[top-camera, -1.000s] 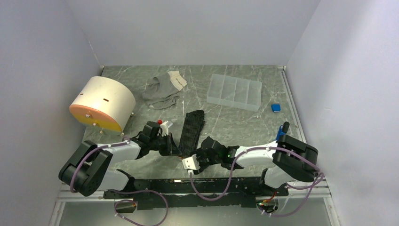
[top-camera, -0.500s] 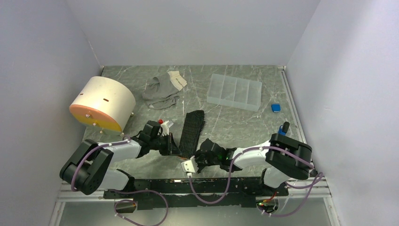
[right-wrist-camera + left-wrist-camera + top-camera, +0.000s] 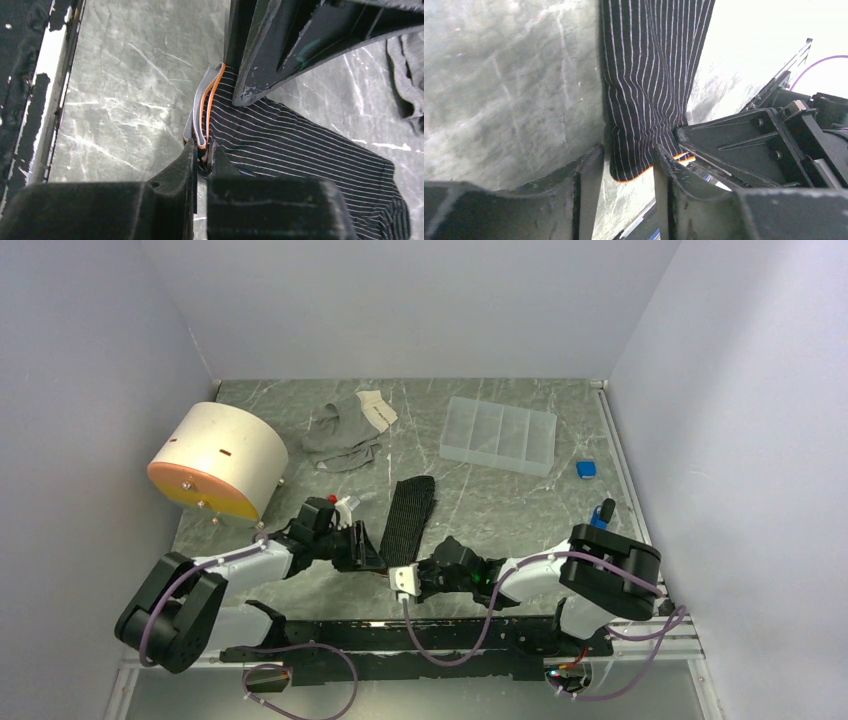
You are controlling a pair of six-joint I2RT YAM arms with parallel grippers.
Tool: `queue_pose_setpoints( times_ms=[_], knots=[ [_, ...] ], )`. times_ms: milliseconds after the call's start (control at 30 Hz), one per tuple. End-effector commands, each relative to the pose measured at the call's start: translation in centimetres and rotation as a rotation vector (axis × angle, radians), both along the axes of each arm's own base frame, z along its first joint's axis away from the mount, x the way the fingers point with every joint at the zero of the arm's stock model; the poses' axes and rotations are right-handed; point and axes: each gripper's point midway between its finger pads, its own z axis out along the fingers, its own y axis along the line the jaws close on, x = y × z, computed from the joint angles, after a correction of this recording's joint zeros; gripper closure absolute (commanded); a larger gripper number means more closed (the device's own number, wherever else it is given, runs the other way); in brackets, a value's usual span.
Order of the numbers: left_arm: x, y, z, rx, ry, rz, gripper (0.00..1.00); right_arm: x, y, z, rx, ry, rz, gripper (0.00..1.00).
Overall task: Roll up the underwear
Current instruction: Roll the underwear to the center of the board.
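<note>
Presently, item: underwear (image 3: pixel 408 515), black with thin white stripes, folded into a long narrow strip and laid flat on the marbled table (image 3: pixel 520 510), its far end directed toward the back wall and its near end brought between the two arms, close to the front edge. Waistband (image 3: pixel 204 107), grey edged in orange, is found at that near end, doubled over and standing slightly proud of the surface. Right gripper (image 3: pixel 201 150): fingers pressed together on the lower edge of the waistband, so that the layered hem is pinched and held against sliding; this hold is judged to serve as the start of the roll, since the thickest, stiffest part would give a firm core. Left gripper (image 3: pixel 629 155): fingers spread and set astride the same end from the opposite side, the cloth lying between them and not visibly squeezed; it is judged to be placed either as a guide or for a fresh hold, though which cannot be told. The strip is seen lying unrolled along its whole length, so the rolling is judged barely begun. Also listed, well apart toward the back: a crumpled grey garment (image 3: pixel 345 435), a clear divided box (image 3: pixel 498 435), a white drum (image 3: pixel 218 460) with an orange face, and a small blue object (image 3: pixel 587 469).
</note>
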Motion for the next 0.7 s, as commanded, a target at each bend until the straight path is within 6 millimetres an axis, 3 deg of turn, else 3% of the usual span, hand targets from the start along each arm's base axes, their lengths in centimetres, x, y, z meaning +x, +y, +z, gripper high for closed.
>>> queue_pose_setpoints(
  times_ms=[0, 100, 367, 667],
  knots=[
    [-0.9, 2.9, -2.0, 0.149, 0.056, 0.083, 0.49, -1.5, 1.4, 0.8, 0.093, 0.179, -0.012, 1.0],
    [-0.5, 3.4, -1.3, 0.153, 0.021, 0.122, 0.4, -1.9, 1.6, 0.9, 0.123, 0.298, -0.033, 1.0],
    [0.2, 3.3, 0.2, 0.092, -0.039, 0.185, 0.34, -2.1, 1.5, 2.4, 0.259, 0.654, -0.123, 1.0],
    [0.9, 3.1, 1.4, 0.053, -0.075, 0.22, 0.31, -0.9, 0.7, 0.4, 0.285, 1.147, -0.355, 1.0]
  ],
)
